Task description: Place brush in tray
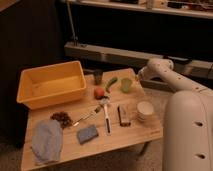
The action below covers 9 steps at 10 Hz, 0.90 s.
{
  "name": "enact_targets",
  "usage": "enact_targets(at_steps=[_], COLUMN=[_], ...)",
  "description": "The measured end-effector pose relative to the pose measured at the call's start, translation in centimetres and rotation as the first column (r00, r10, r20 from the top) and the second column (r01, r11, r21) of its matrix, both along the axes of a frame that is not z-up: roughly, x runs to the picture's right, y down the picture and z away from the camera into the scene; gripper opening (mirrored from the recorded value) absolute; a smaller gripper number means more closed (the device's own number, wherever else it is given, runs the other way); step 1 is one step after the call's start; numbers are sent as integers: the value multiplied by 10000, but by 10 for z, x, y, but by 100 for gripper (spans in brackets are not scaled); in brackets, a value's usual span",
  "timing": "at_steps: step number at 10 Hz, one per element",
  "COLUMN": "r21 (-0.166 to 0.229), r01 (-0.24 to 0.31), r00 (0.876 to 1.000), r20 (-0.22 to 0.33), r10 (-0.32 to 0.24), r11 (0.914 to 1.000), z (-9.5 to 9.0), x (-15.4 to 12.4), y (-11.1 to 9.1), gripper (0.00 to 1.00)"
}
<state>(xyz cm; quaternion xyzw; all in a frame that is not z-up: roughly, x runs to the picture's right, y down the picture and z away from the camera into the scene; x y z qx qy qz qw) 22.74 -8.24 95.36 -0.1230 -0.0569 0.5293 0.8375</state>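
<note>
The brush [106, 119] lies flat on the wooden table [140, 134], its slim white handle with a dark stripe pointing toward the front edge and its pale head by a red fruit [99, 93]. The tray [30, 97], a deep yellow-orange bin, stands at the table's back left with nothing visible inside. My white arm reaches in from the right, and my gripper [139, 76] hangs off the table's back right corner, just right of a green cup [126, 85]. It is well away from the brush and holds nothing that I can see.
A silver fork [88, 116] lies left of the brush and a dark block [123, 115] right of it. Stacked pale bowls [145, 111], a dark cup [98, 76], a green pepper [111, 83], a blue sponge [87, 134], a grey cloth [47, 141] and brown bits [62, 119] share the table.
</note>
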Motion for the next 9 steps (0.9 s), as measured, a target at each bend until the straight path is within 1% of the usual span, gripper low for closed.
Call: enact_targets(at_steps=[2,4,5,9], r21=[-102,-325,-354,-353], r01=[448,791,828,834], r00=[9989,9964,9960,9960], r20=[-152,-271,-293,-283], r10=[-449,-800,-839,-844], r11=[9989,9963,9959,9959], z=[-50,-86,-90,-90], x=[-7,-12,-12,-12], y=[-13,-16,-15,-15], gripper=[28,28,28,28])
